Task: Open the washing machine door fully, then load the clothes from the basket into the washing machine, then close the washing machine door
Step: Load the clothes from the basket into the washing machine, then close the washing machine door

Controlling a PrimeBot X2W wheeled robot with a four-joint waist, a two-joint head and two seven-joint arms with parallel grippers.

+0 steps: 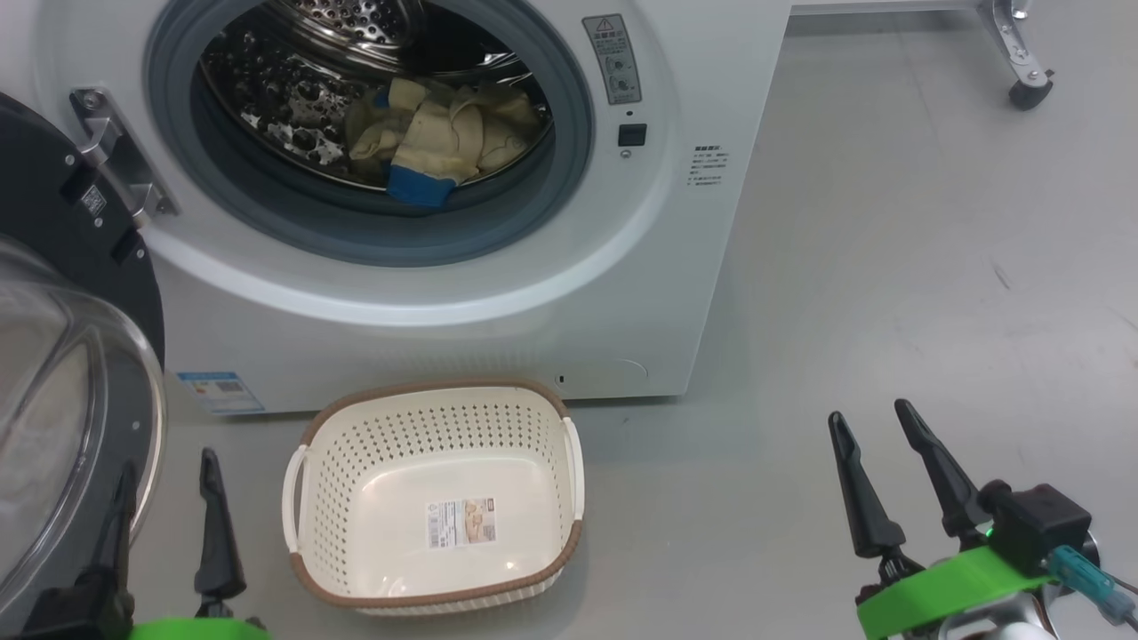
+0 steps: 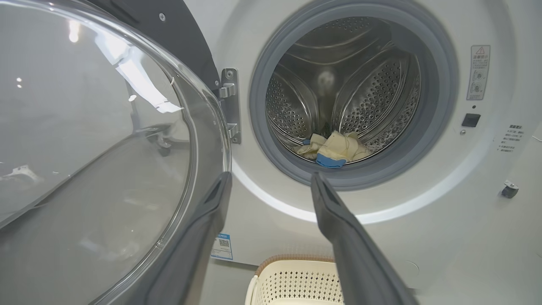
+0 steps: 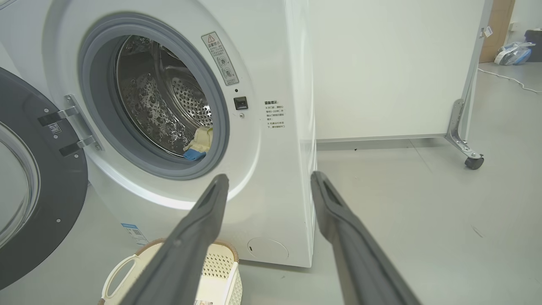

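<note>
Left gripper (image 1: 167, 467) and right gripper (image 1: 869, 413) hold nothing, jaws spread wide, the cream perforated plastic basket (image 1: 400, 444) between them. Ahead of the jaws, pale yellow and blue clothes (image 1: 444, 133) lie inside the white washing machine (image 1: 622, 293), its black-rimmed glass door (image 1: 124, 284) open beside the left jaws.

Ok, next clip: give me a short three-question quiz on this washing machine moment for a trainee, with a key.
1. True or false: the washing machine door is shut.
2. The clothes lie: A) inside the washing machine; B) in the basket; C) in a gripper.
3. Which gripper hangs right beside the door, the left gripper or the right gripper?

Key:
1. False; the door is swung wide open.
2. A; the basket holds nothing but its label.
3. The left gripper. Both grippers are open and empty.
</note>
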